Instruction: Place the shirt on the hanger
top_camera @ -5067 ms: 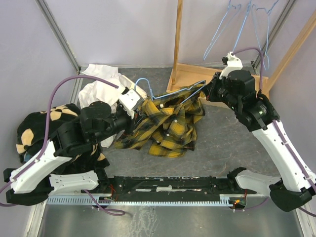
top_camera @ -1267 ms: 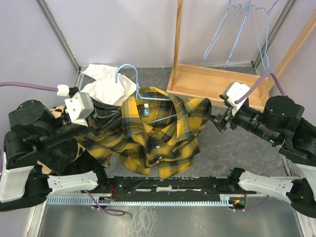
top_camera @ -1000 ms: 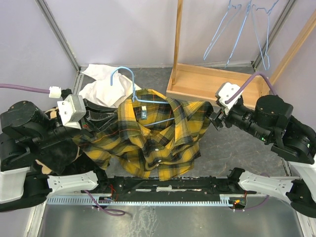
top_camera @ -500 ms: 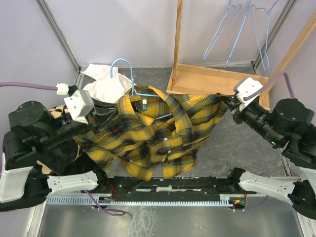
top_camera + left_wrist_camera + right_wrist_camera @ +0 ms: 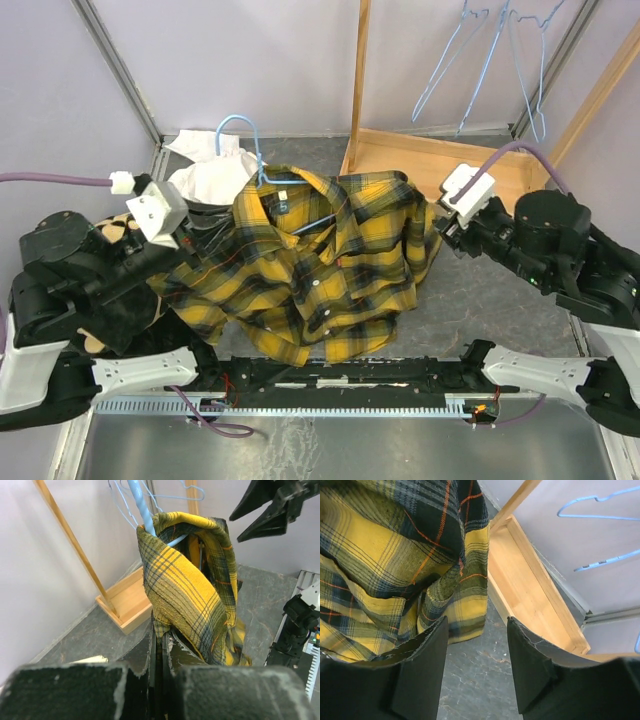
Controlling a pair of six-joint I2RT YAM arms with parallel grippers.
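Observation:
The yellow and black plaid shirt (image 5: 320,270) hangs spread in the air over the table, with its collar around the light-blue wire hanger (image 5: 238,135). The hanger's hook sticks up at the upper left. My left gripper (image 5: 203,250) is shut on a fold of the shirt's left edge (image 5: 170,595), with the cloth pinched between the fingers (image 5: 162,640). The hanger wire (image 5: 142,510) rises just behind that fold. My right gripper (image 5: 440,228) is open beside the shirt's right shoulder, not touching it. Its fingers (image 5: 427,655) hold nothing, and the shirt's edge (image 5: 465,605) hangs just ahead of them.
A wooden rack base (image 5: 450,160) with an upright post (image 5: 360,80) stands behind the right gripper, and spare blue hangers (image 5: 500,50) hang above it. A white garment (image 5: 215,175) and a black fleece with tan patches (image 5: 108,230) lie at the back left.
My right gripper has opened, let go of the shirt's right shoulder and moved a little to the left. That side of the shirt has swung back left and hangs loose. My left gripper keeps its hold.

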